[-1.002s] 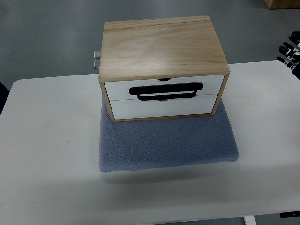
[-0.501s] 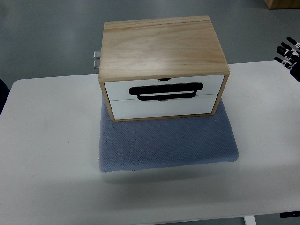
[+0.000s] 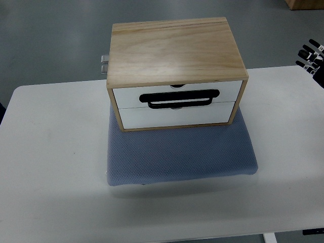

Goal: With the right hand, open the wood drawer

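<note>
A wooden drawer box (image 3: 174,50) stands on a blue-grey pad (image 3: 179,157) in the middle of a white table (image 3: 50,167). It has two white drawer fronts, both shut, and a black handle (image 3: 179,98) across the seam between them. My right hand (image 3: 313,56) shows at the far right edge, above the table's back right corner and well away from the box. Only its black fingertips with white bands show, spread and holding nothing. The left hand is out of view.
A small metal fitting (image 3: 104,64) sticks out behind the box's left side. A brown box corner (image 3: 304,4) sits at the top right on the grey floor. The table's front edge runs along the bottom of the picture.
My right hand has barely moved at the right edge. The box and drawers have not moved.
</note>
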